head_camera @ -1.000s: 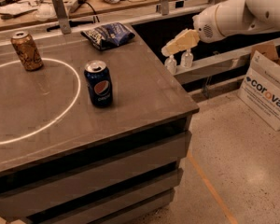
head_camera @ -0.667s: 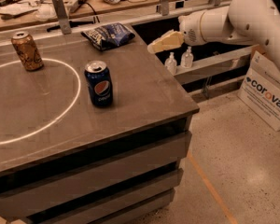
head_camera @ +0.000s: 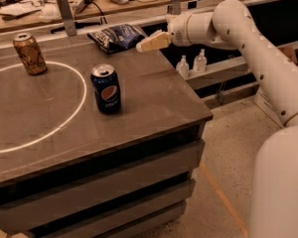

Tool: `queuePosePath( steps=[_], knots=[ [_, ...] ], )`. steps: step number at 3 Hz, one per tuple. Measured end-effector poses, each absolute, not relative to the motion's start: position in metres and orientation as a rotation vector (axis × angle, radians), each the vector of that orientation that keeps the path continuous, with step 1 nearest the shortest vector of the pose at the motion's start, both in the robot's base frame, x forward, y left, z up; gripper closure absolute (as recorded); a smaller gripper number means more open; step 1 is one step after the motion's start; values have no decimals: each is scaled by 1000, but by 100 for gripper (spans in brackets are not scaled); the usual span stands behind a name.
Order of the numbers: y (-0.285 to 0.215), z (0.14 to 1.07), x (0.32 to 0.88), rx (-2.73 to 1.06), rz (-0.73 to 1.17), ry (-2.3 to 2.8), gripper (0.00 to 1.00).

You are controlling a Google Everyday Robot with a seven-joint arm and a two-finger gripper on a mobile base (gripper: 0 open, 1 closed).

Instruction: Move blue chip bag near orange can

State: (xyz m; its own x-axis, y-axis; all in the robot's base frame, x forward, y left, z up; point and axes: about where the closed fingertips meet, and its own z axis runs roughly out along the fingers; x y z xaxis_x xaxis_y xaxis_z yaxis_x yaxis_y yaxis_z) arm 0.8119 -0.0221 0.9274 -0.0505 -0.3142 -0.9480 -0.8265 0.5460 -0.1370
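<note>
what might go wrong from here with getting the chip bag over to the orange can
The hand hovers right beside the chip bag, which lies near the back edge of the table; a nudge may push it off. Carried low, the bag may tip the upright orange can or blue can.

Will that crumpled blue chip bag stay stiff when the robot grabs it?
Probably not: the blue chip bag looks crumpled, so it likely sags. Lying flat, it shouldn't roll. It seems light, so the gripper, close beside it, might just slide it.
</note>
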Motion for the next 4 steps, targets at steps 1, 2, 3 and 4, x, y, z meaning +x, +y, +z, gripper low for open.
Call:
queuePosePath(
  steps=[1,2,3,4],
  knots=[
    [2,913,835,-1027,535,1633,0],
    [24,905,857,-1063,517,1634,0],
    [40,900,876,-1053,518,1641,0],
    [53,891,892,-1012,546,1661,0]
  ],
)
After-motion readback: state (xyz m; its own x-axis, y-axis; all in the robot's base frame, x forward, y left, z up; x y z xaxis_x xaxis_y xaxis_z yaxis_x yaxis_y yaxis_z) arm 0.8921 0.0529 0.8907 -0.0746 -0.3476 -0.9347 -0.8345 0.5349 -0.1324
